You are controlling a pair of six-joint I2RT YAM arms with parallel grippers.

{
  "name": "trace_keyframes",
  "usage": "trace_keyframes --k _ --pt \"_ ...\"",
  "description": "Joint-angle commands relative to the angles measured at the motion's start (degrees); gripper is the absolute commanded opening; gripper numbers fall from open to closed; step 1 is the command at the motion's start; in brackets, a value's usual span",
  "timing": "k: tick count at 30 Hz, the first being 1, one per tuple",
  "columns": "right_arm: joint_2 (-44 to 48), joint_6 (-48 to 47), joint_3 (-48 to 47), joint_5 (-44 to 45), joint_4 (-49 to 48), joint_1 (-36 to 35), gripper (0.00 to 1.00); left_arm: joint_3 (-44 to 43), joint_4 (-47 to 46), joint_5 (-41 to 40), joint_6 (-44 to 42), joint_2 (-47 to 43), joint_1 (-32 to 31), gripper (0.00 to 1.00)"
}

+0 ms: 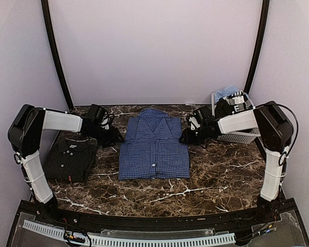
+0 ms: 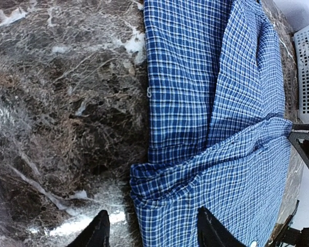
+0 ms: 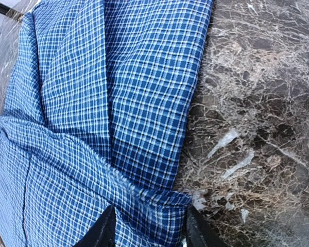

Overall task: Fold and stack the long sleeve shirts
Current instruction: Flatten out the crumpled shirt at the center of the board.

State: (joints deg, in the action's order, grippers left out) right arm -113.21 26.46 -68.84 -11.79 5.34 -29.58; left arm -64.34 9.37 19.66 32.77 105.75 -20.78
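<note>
table point(image 1: 216, 175): dark brown marble-look top, white veining, glossy; glare patches in left wrist view
basket point(image 1: 240, 137): white slatted plastic, far right corner of the table, close to the right wall; a slice also shows at the right edge of left wrist view
cloth in basket point(image 1: 226, 91): light blue, bunched, sticking up above the rim at the back
frame point(image 1: 55, 56): two black curved tubes rising from the back corners
backdrop point(image 1: 154, 51): plain pale lilac walls, three sides
cable duct point(image 1: 159, 240): white slotted strip along the near edge, below table level
</note>
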Motion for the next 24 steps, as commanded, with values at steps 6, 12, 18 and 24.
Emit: trace_keyframes --k 6,12,18,24 --pt "-0.7 -0.1 -2.6 -0.9 -0.3 0.3 0.29 -2.1 -2.0 4.4 1.0 2.6 -0.1 0.38" --pt "-0.8 0.0 -2.1 -1.8 -0.7 0.3 0.18 -2.9 -1.1 5.0 0.6 3.5 -0.1 0.34" --pt "-0.4 0.2 -2.1 -2.4 -1.0 0.3 0.08 -4.2 -0.8 4.5 0.4 4.7 -0.4 0.25" --pt "0.1 0.3 -2.4 -3.2 -1.0 0.1 0.00 -5.5 -0.9 4.7 0.2 5.0 -1.2 0.10"
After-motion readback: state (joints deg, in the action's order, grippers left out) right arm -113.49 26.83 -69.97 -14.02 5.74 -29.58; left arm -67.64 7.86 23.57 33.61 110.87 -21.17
